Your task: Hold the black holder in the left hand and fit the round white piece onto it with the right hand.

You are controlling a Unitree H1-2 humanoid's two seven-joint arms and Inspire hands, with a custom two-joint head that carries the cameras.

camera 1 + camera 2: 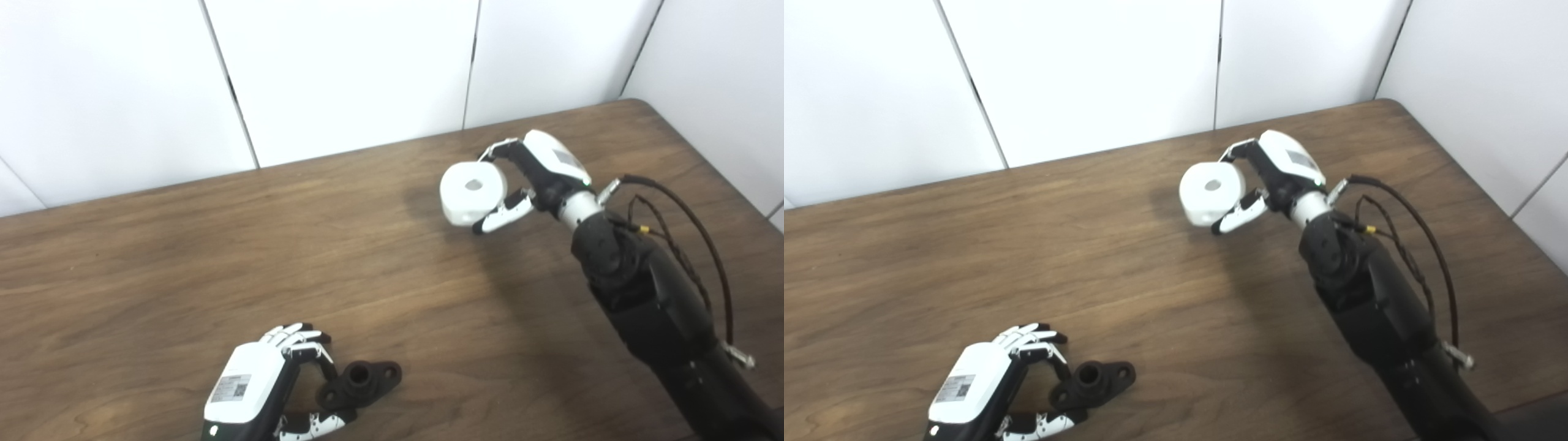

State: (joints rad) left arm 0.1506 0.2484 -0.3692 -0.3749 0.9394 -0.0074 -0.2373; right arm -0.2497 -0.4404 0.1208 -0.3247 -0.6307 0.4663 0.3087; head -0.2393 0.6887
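Toward the far right corner of the brown wooden table [184, 257], the right hand [539, 177] pinches the round white plastic piece with a centre hole [473, 192] by its rim; it looks light, rigid and smooth. At the near edge, the left hand [269, 380] grasps one end of the black flanged holder [361, 383], seemingly stiff.

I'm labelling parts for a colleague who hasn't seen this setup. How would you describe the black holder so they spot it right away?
Start at the wooden table and go to its near edge, where the left hand comes in. The black holder lies there between that hand's fingers and thumb. It is small, dark and flat with a raised hollow hub, unlike the round white piece held by the right hand farther back.
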